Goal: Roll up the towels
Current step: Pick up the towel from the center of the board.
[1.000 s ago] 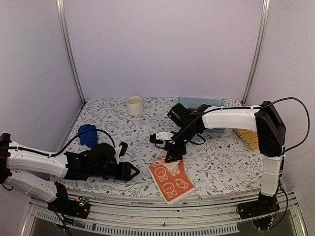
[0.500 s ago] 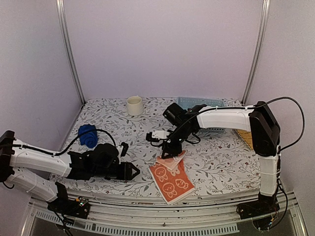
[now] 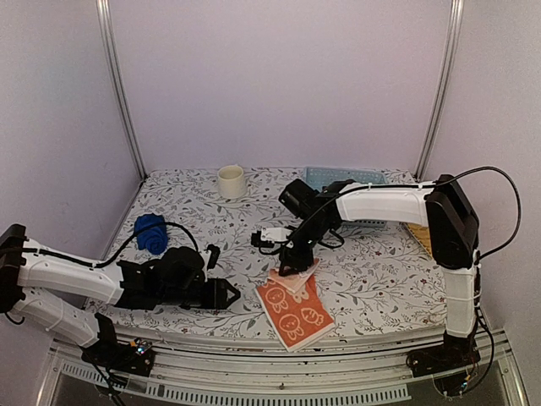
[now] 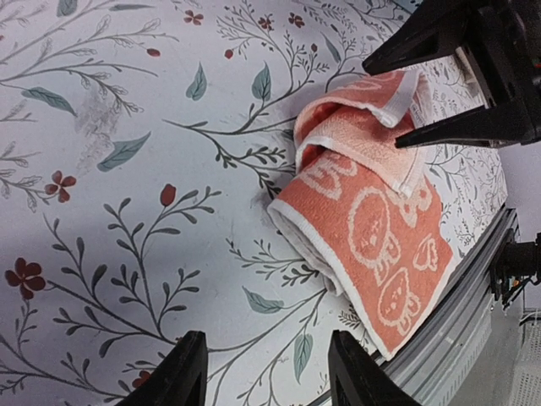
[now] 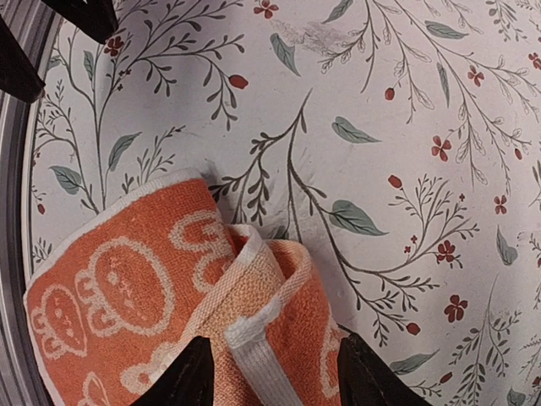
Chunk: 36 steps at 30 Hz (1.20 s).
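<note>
Lower centre, the orange towel (image 3: 296, 309) lies mostly flat, only its far end curled. The right gripper (image 3: 292, 269) is closing on that curl. The left gripper (image 3: 230, 294) gapes empty. The blue towel (image 3: 150, 233) sits rolled at left.

1. Wears white tubular shells on left arm (image 3: 59, 275) and right arm (image 3: 389, 203), with bulky black joint housings between.
2. Ends in matte black, wedge-shaped fingers on left gripper (image 3: 232, 293) and right gripper (image 3: 292, 269).
3. Trails thin black cables (image 3: 493, 168) in loose loops outside the links.
</note>
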Motion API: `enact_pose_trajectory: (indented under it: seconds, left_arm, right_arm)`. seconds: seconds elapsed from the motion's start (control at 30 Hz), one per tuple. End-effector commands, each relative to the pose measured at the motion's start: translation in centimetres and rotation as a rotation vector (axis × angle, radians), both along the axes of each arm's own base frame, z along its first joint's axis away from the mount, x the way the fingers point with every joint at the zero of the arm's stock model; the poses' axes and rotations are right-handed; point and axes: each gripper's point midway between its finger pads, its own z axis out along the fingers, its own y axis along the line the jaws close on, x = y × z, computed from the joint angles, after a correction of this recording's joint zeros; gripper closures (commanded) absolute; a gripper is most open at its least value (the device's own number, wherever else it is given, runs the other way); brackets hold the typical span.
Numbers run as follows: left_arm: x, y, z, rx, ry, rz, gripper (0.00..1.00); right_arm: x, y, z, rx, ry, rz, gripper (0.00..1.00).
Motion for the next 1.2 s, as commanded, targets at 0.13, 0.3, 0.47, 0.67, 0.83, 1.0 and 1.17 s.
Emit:
enact_pose_trajectory:
  seconds: [0.13, 0.3, 0.47, 0.67, 0.83, 1.0, 1.17]
  left_arm:
    - [0.3, -1.4, 0.1, -0.007, -0.012, -0.022, 0.48]
    - [0.4, -1.7, -0.4, 0.000, -0.008, -0.023, 0.49]
    - [0.5, -1.6, -0.6, 0.007, -0.010, -0.021, 0.49]
    - [0.7, -1.5, -0.7, 0.018, -0.019, -0.016, 0.51]
    - [1.5, -0.8, -0.2, 0.031, -0.052, 0.024, 0.52]
    - [2.1, 0.1, 1.4, -0.002, -0.090, 0.068, 0.57]
    - [2.6, 2.0, 2.8, -0.003, -0.134, 0.131, 0.58]
  right_arm:
    - [2.6, 1.7, -0.3, -0.011, -0.056, -0.068, 0.61]
    - [2.2, 2.0, -0.8, -0.016, -0.025, -0.053, 0.65]
    - [2.0, 1.9, -1.2, -0.040, 0.004, -0.044, 0.83]
    - [3.9, 4.2, 9.3, 0.099, -0.103, -0.037, 0.98]
    - [2.4, 5.0, 26.6, 0.404, -0.280, 0.064, 0.98]
    - [-2.2, 2.1, 37.1, 0.632, -0.394, 0.150, 0.98]
    - [-3.1, -2.0, 36.3, 0.550, -0.443, 0.118, 0.98]
